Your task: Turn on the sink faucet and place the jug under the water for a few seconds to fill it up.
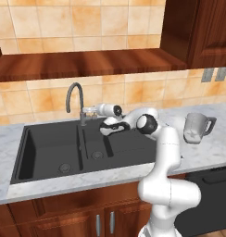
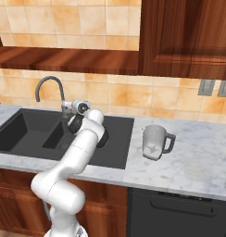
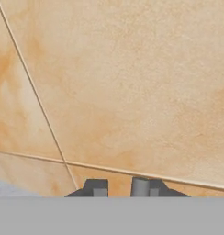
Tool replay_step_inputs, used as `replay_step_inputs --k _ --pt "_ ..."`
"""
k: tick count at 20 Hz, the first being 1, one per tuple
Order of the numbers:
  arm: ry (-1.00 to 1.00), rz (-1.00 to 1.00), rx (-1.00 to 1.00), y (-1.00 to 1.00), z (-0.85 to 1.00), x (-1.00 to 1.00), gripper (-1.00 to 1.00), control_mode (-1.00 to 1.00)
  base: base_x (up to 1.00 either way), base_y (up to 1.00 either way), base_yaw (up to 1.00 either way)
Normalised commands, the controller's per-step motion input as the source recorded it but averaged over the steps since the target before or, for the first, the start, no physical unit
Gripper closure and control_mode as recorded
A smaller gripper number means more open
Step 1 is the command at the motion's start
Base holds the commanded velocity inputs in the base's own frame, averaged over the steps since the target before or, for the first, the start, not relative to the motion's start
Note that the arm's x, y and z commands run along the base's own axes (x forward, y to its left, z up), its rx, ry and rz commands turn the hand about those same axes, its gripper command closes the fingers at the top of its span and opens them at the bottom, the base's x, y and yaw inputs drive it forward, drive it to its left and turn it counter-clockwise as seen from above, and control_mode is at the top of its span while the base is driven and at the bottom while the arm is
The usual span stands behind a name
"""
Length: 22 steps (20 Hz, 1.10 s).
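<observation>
- Looking from the left base, you see the gripper (image 1: 88,112) slightly open at the sink faucet (image 1: 74,99) base; the jug (image 1: 197,127) stands on the counter (image 1: 212,150), well apart.
- From the right base, the jug (image 2: 154,142) sits right of the sink (image 2: 22,127).
- In the hand view, your fingertips (image 3: 96,187) stand narrow before wall tiles (image 3: 132,82).

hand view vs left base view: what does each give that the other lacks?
Hand view: a close-up of the grout lines in the orange-beige tiled wall, straight ahead of the two small dark fingers.
Left base view: the tall grey gooseneck faucet, not running; the dark charcoal two-bowl sink; the translucent pale-grey jug, upright on the marble counter right of the sink; the white arm reaching to the faucet's base.
Both: the tiled wall and the slightly open gripper, seen there beside the faucet base.
</observation>
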Motion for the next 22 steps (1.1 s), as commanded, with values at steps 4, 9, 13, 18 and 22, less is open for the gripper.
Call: replay_step_inputs --k 4,9,13,18,22 --pt "0.01 0.00 0.01 -0.41 -0.17 0.00 1.00 -1.00 0.00 0.00 0.00" --pt "0.07 -0.05 0.09 -0.69 -0.47 0.00 1.00 -1.00 0.00 0.00 0.00" --pt "0.10 -0.09 0.13 -0.79 -0.50 0.00 1.00 -1.00 0.00 0.00 0.00" --pt "0.10 -0.10 0.13 -0.78 -0.49 0.00 1.00 -1.00 0.00 0.00 0.00" --pt "0.07 -0.10 0.11 -0.49 -0.26 -0.04 1.00 -1.00 0.00 0.00 0.00"
